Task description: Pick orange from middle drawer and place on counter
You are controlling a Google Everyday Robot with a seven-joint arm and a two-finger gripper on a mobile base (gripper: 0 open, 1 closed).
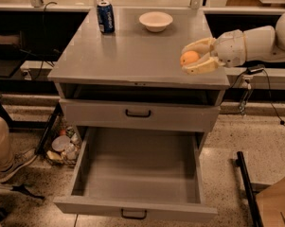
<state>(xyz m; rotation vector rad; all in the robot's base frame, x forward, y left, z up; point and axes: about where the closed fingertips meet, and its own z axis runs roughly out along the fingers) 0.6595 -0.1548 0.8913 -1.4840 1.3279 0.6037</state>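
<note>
— Status?
— My gripper [186, 60] is clamped on the orange [190, 57] at the right front edge of the tabletop [132, 51], out of the middle drawer [137, 174]. Maybe not touching down yet. Setting down and release remain.

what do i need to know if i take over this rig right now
Gripper: shut on the orange, at the counter's right front edge, arm reaching in from the right.
Orange: in the fingers, over the counter top; I cannot tell if it touches the surface.
Middle drawer: pulled out, nothing in it.
Also on the counter, at the back: blue can and cream bowl, both well away from the gripper.
Done: orange is out of the drawer and lifted to counter level.
Left: set it down on the counter, open the fingers, pull the arm back.
</note>
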